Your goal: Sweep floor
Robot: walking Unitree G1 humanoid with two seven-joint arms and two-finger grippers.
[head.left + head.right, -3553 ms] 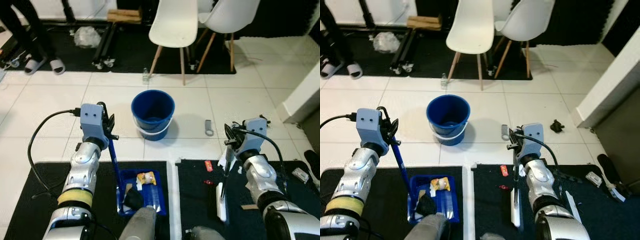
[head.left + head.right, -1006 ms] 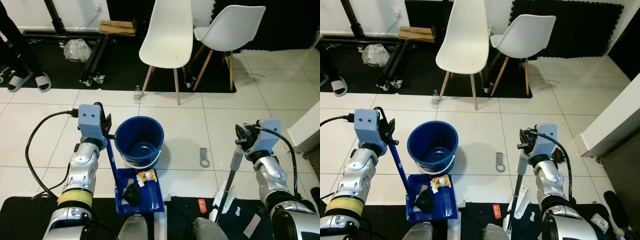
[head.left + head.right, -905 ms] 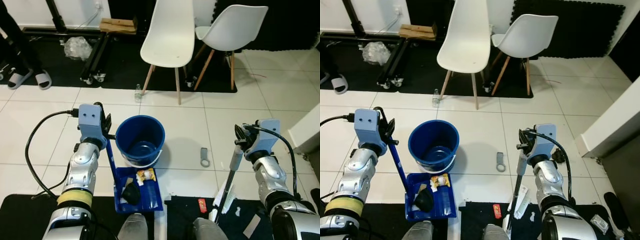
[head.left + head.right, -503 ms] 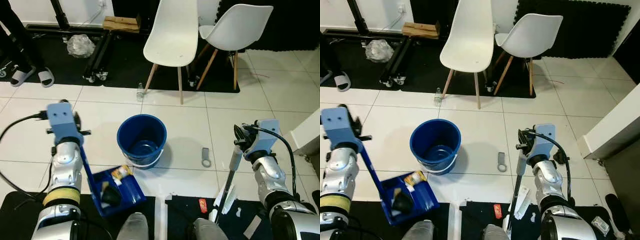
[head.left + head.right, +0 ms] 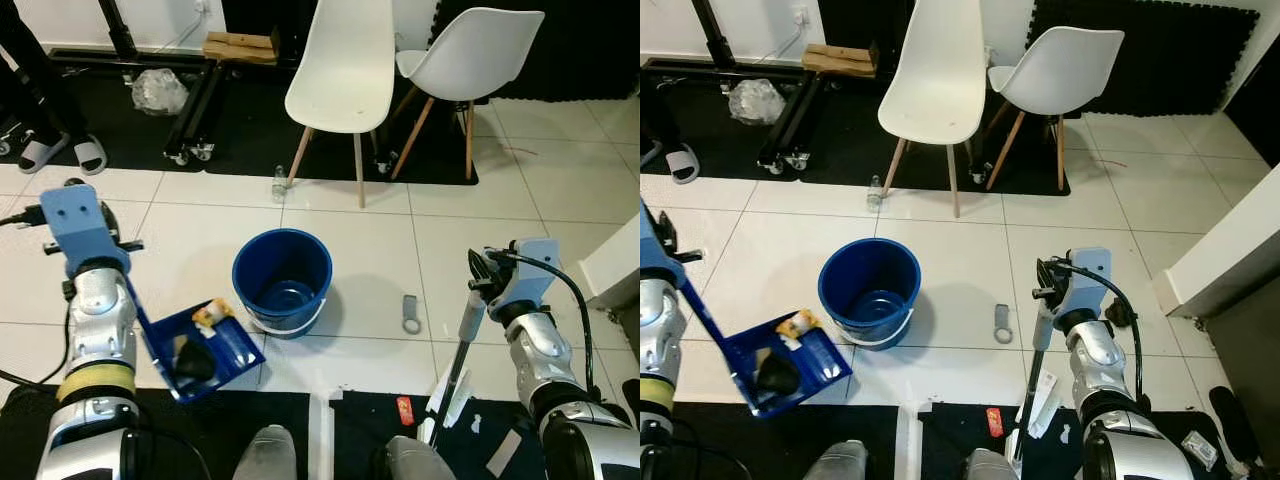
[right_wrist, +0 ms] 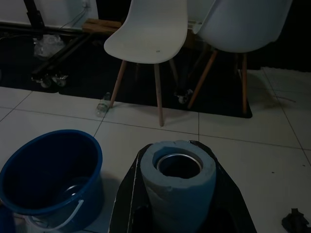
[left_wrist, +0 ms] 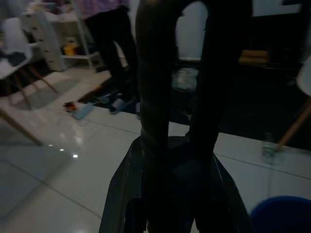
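My left gripper [image 5: 110, 246] is shut on the long handle of a blue dustpan [image 5: 222, 352], which hangs tilted just left of the blue bucket [image 5: 282, 277]. A yellow wrapper [image 5: 208, 315] and a dark lump [image 5: 192, 361] lie in the pan. The bucket stands upright on the white tiles, and its bottom looks bare. My right gripper [image 5: 474, 284] is shut on the grey foam grip of a broom [image 5: 458, 352], whose white head [image 5: 441, 408] rests on the floor near my feet. The grip's open end [image 6: 178, 166] sits between the fingers in the right wrist view.
Two white chairs [image 5: 345, 60] stand behind the bucket on black mats. A small bottle [image 5: 279, 185] stands near a chair leg, and a grey tool [image 5: 410, 314] lies right of the bucket. A person's slippered feet [image 5: 42, 151] are at the far left. A white wall corner [image 5: 612, 262] is at the right.
My left arm has swung the dustpan out to the left, away from the bucket's front, and tilted it. The right gripper and broom have stayed put.
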